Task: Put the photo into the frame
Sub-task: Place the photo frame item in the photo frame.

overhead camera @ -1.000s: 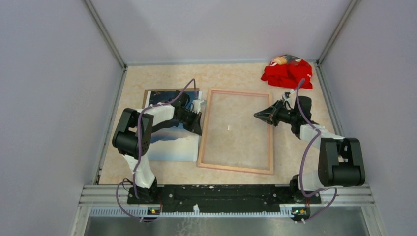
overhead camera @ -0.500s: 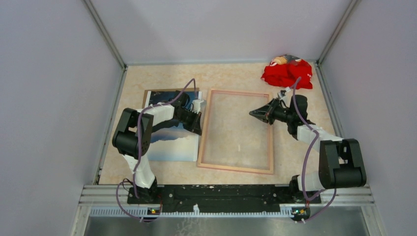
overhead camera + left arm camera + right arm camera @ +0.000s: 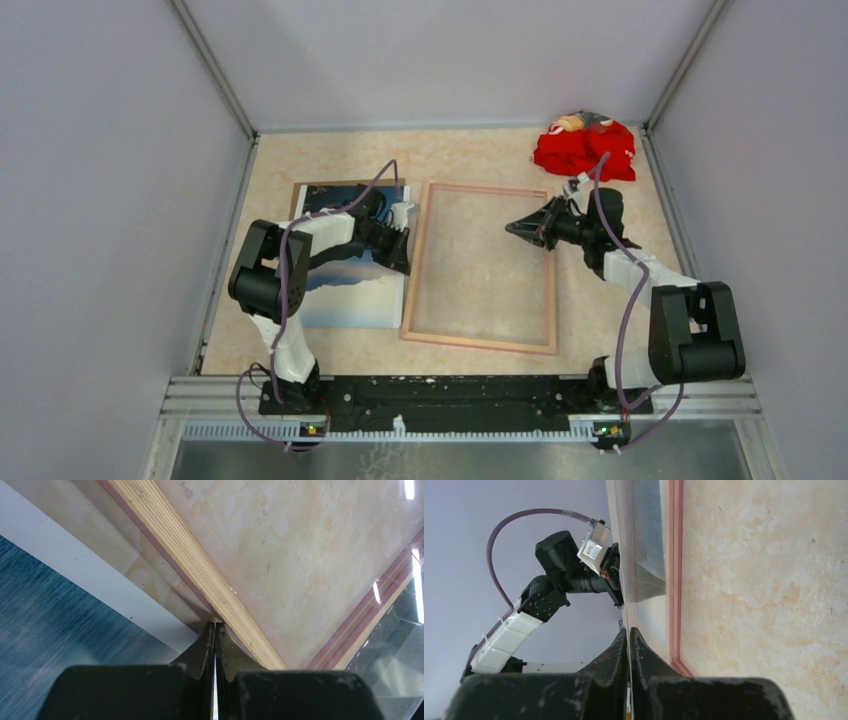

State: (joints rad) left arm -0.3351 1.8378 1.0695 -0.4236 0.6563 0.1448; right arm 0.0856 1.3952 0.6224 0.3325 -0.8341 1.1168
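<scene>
Two pincers, both closed to a hairline. Photo [image 3: 345,300] lies picture side up on the bench [image 3: 480,160], left of the frame [image 3: 478,343] and just beside it. Both long axes run near to far, roughly parallel. Frame lies flat at mid-bench, with only bench and glare showing inside its opening.

Left pincer [image 3: 403,243] is low with its fingers pressed together, at the seam where the photo's right edge nears the frame's left rail. In the left wrist view the tips meet against the outer edge of the pale layered-wood rail, pink along its side. The print's white border lies immediately to their left, with a thin wedge of bare bench between print and rail. Nothing shows between the fingers — whether they nip the print's very edge cannot be told.

Right pincer [image 3: 512,230] is also shut and holds up the frame's clear pane by its edge. It is raised over the frame just inside the right rail, tips pointing left.

Judgement: the left arm is much the nearer to the photo. The print must travel rightward over the left rail, so that edge probably has to lift first — the right arm holds the clear pane up so the print can go under it.
</scene>
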